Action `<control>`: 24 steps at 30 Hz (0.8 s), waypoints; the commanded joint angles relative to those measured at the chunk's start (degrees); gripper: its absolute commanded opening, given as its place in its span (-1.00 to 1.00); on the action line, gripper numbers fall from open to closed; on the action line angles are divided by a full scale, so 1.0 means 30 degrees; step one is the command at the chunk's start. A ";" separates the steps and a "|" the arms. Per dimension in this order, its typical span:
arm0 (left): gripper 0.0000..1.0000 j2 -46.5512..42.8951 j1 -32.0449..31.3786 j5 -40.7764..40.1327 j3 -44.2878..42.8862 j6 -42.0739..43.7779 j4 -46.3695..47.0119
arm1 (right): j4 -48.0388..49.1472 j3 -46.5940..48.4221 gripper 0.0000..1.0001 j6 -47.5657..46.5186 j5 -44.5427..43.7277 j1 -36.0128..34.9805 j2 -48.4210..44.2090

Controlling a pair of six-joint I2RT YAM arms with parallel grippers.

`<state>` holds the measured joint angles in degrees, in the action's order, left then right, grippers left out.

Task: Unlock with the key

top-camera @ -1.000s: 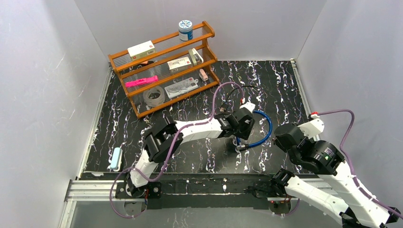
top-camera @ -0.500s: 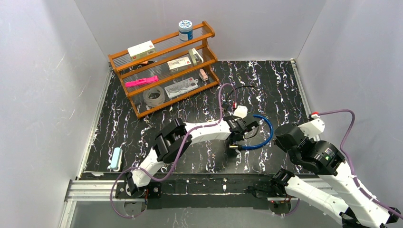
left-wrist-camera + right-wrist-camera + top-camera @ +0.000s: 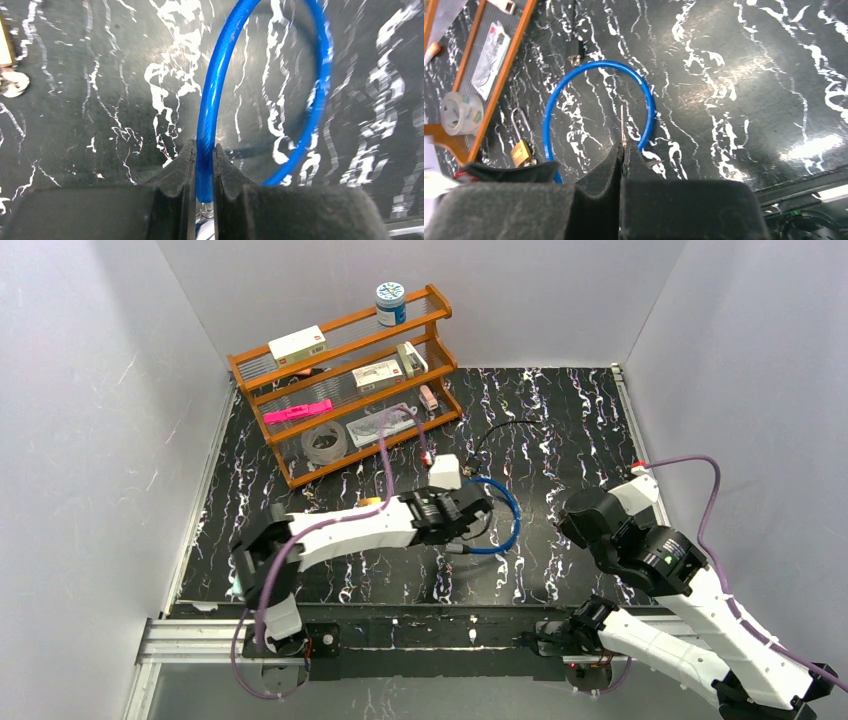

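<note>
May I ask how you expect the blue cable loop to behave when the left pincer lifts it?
The blue cable holds a smooth arc, so it is probably springy, not limp. Its glossy sheath might slide through the left pincer. It looks thin, so likely light.

Straight ahead of the right claw (image 3: 623, 149) the blue cable loop (image 3: 596, 62) sits right in the lane. The padlock (image 3: 521, 150) is off to its left, with the wooden rack (image 3: 502, 80) further left. The bare tabletop (image 3: 749, 75) to its right has loads of room.
</note>
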<state>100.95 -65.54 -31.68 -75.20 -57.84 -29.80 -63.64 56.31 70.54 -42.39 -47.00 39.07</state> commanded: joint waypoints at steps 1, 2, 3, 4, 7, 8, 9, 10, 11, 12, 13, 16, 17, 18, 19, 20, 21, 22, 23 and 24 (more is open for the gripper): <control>-1.00 -0.3622 0.0594 -0.3745 0.1285 -0.4233 -0.0178 | 0.3166 -0.0584 -0.97 -0.1426 0.1234 -0.0119 0.0324; -1.00 -0.4136 0.0692 -0.4067 0.1589 -0.4975 -0.0288 | 0.3722 -0.0755 -0.97 -0.1787 0.1587 -0.0119 0.0375; -1.00 -0.4614 0.0767 -0.4367 0.1759 -0.5807 -0.0488 | 0.4275 -0.0930 -0.97 -0.2063 0.1917 -0.0112 0.0392; -1.00 -0.5018 0.0780 -0.4900 0.1890 -0.6549 -0.0747 | 0.4718 -0.1149 -0.97 -0.2270 0.2244 -0.0122 0.0395; -1.00 -0.6028 0.0784 -0.5990 0.1764 -0.8738 -0.1997 | 0.5715 -0.1572 -0.97 -0.2557 0.2807 -0.0123 0.0408; -1.00 -0.6246 0.0782 -0.6322 0.1627 -0.9497 -0.2522 | 0.5850 -0.1636 -0.97 -0.2562 0.2904 -0.0098 0.0466; -1.00 -0.6409 0.0789 -0.6649 0.1453 -1.0210 -0.3197 | 0.5965 -0.1681 -0.97 -0.2567 0.2986 -0.0102 0.0560; -1.00 -0.6557 0.0786 -0.6858 0.1325 -1.0511 -0.3551 | 0.6049 -0.1690 -0.97 -0.2593 0.3084 -0.0106 0.0627; -1.00 -0.6700 0.0782 -0.7001 0.1258 -1.1030 -0.3995 | 0.6195 -0.1713 -0.97 -0.2633 0.3225 -0.0110 0.0731; -1.00 -0.6898 0.0785 -0.7107 0.1370 -1.1332 -0.4134 | 0.6415 -0.1742 -0.97 -0.2802 0.3403 -0.0118 0.0832; -1.00 -0.7105 0.0804 -0.7150 0.1505 -1.1725 -0.4224 | 0.6725 -0.1789 -0.97 -0.3065 0.3631 -0.0123 0.0922; -1.00 -0.7897 0.0803 -0.7316 0.2256 -1.3014 -0.4275 | 0.8287 -0.2081 -0.97 -0.4093 0.4712 -0.0116 0.1068; -1.00 -0.8164 0.0810 -0.7359 0.2432 -1.3411 -0.4275 | 0.8921 -0.2224 -0.97 -0.4545 0.5266 -0.0100 0.1054; -1.00 -0.8392 0.0794 -0.7393 0.2597 -1.3791 -0.4275 | 0.9741 -0.2454 -0.97 -0.5144 0.5870 -0.0120 0.0979; -1.00 -0.8618 0.0783 -0.7471 0.2691 -1.4171 -0.4275 | 1.0682 -0.2742 -0.97 -0.5610 0.6686 -0.0123 0.0878; -1.00 -0.8900 0.0785 -0.7561 0.2787 -1.4395 -0.4216 | 1.1587 -0.3061 -0.97 -0.6053 0.7498 -0.0116 0.0778; -1.00 -0.9070 0.0800 -0.7653 0.2821 -1.4547 -0.4180 | 1.2458 -0.3360 -0.97 -0.6379 0.8273 -0.0122 0.0666; -1.00 -0.9197 0.0795 -0.7804 0.2840 -1.4607 -0.4106 | 1.3310 -0.3687 -0.97 -0.6655 0.9132 -0.0116 0.0531; -1.00 -0.9301 0.0783 -0.7929 0.2846 -1.4592 -0.4016 | 1.4270 -0.4039 -0.97 -0.6938 0.9877 -0.0122 0.0412; -1.00 -0.9365 0.0796 -0.8007 0.2920 -1.4608 -0.3920 | 1.5144 -0.4387 -0.97 -0.7087 1.0691 -0.0116 0.0269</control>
<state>76.01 -63.11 -48.25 -66.57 -97.08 -42.22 -32.80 46.04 54.81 -21.26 -47.00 41.56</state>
